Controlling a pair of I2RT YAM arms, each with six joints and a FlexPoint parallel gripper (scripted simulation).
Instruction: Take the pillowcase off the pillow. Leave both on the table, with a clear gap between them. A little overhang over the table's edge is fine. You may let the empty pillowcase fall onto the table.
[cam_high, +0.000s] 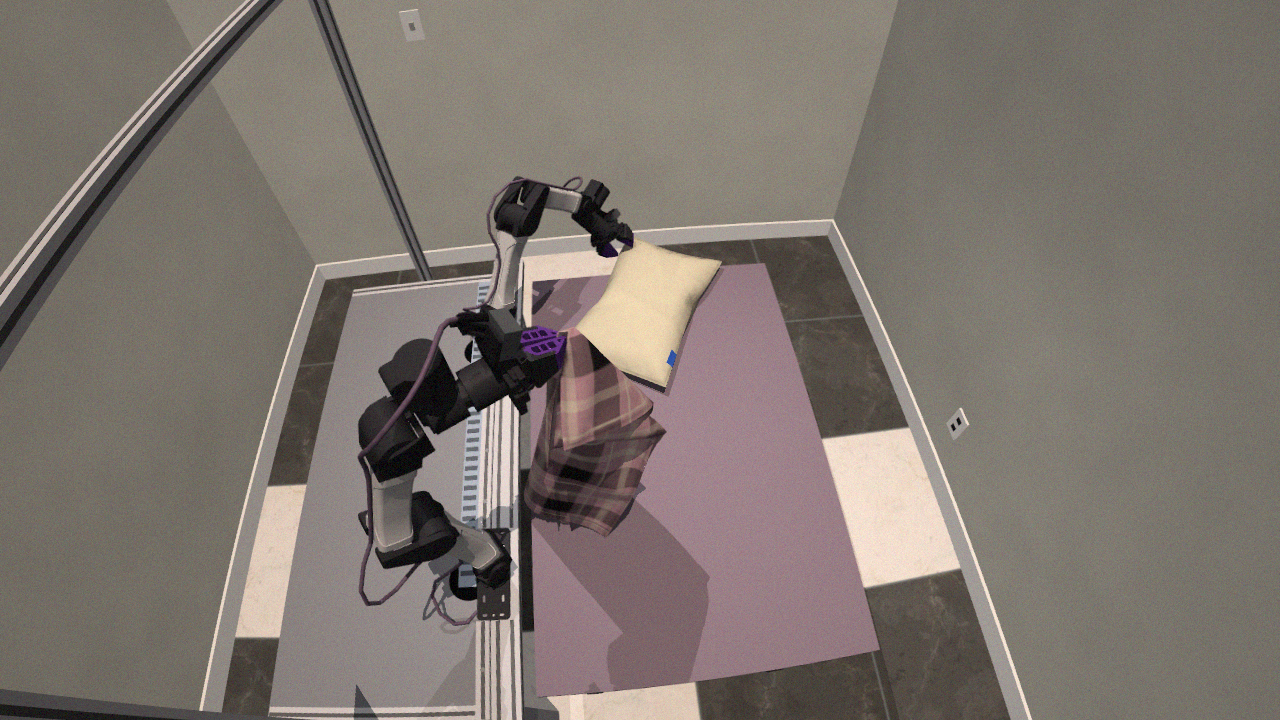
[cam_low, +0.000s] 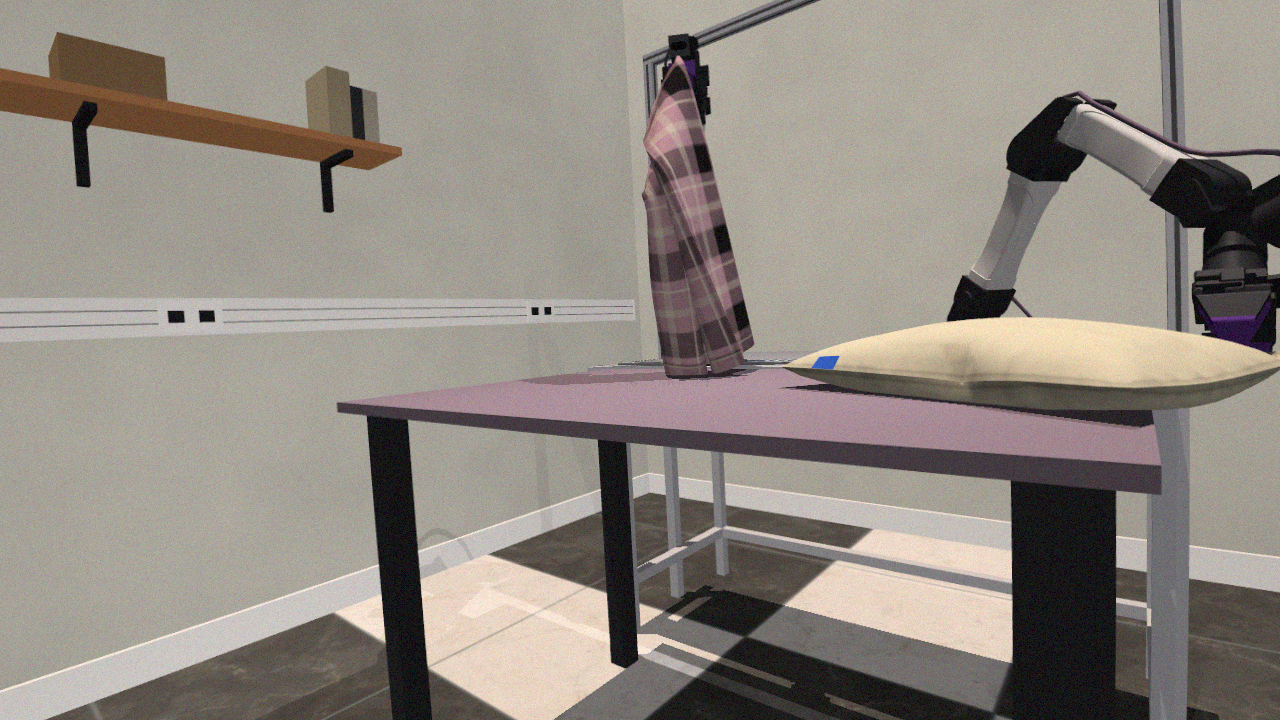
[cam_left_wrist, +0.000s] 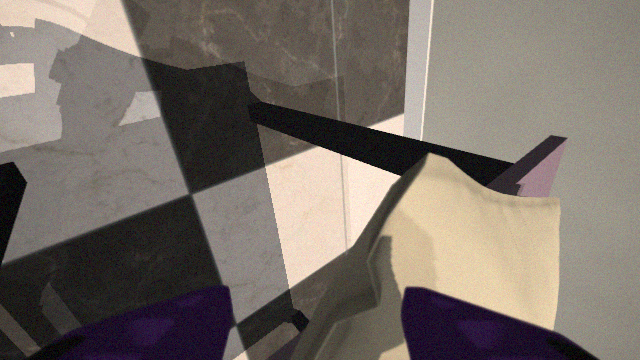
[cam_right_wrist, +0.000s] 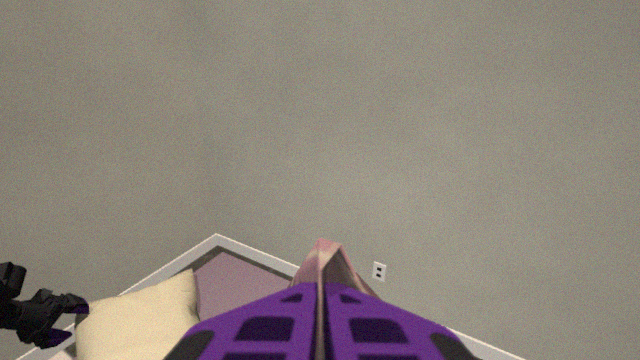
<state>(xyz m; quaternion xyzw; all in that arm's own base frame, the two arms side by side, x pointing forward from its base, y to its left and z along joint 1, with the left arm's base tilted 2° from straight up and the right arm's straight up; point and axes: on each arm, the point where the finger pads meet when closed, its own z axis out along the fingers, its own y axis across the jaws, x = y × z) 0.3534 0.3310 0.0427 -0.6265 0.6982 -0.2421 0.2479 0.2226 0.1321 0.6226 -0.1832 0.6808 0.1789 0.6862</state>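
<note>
The cream pillow (cam_high: 644, 304) (cam_low: 1029, 358) (cam_left_wrist: 480, 250) (cam_right_wrist: 140, 325) lies bare at the table's far end in the top view, with one end over the edge. My left gripper (cam_high: 619, 248) (cam_left_wrist: 316, 299) is open at the pillow's overhanging corner, part of which still shows between the fingers. The pink plaid pillowcase (cam_high: 595, 411) (cam_low: 684, 197) (cam_right_wrist: 327, 247) hangs clear of the pillow, above the table beside it. My right gripper (cam_high: 563, 341) (cam_right_wrist: 320, 297) is shut on its top, high up. Whether its lower hem touches the table is hard to tell.
The pink table (cam_high: 760, 537) (cam_low: 537, 402) stands beside the grey base bench (cam_high: 358, 662), along a metal rail (cam_high: 501, 662). A wooden shelf (cam_low: 223, 121) with boxes is on the wall. A vertical post (cam_high: 366, 125) stands behind the left arm.
</note>
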